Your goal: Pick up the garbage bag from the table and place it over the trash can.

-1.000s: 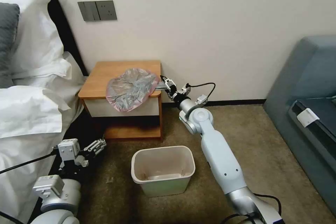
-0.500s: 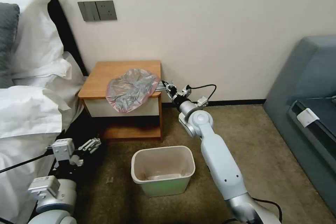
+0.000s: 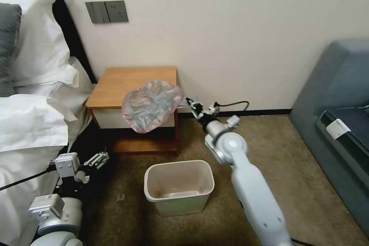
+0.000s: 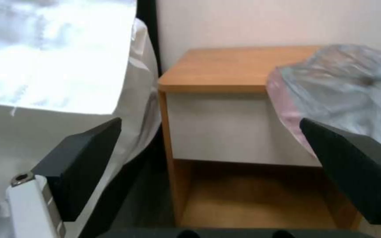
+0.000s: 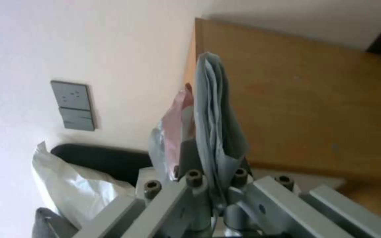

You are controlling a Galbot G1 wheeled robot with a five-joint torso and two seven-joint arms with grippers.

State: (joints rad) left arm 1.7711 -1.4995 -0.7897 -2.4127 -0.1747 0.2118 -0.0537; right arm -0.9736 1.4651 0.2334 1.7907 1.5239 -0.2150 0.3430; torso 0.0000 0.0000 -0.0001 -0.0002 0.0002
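- The garbage bag [image 3: 152,105] sits at the centre of the head view, a crumpled grey sheet with a pinkish-red rim, spread flat like a disc and tilted toward the camera.
- Its upper part overlaps the front right corner of the bench [image 3: 127,84]; its lower part hangs in front of the white drawer front, past the bench's front edge.
- The right hand [image 3: 189,103] is just right of the bag, at the bench's right front corner, clamped on the bag's right edge.
- In the right wrist view the folded grey plastic [image 5: 215,132] runs down between the closed fingers [image 5: 195,180], with the pink rim alongside it and the orange-brown bench side [image 5: 314,105] behind.
- The right arm reaches up from the lower right of the head view to that corner.
- The trash can [image 3: 179,186] stands upright on the carpet, below the bench in the lower centre of the frame, well apart from the bag.
- The left hand [image 3: 99,159] hangs low at the lower left of the head view, beside the white bedsheets [image 3: 30,119], its fingers spread wide and holding nothing.
- In the left wrist view its two dark fingers [image 4: 82,158] frame the bench [image 4: 226,69], with the bag [image 4: 345,89] at the right of that frame.
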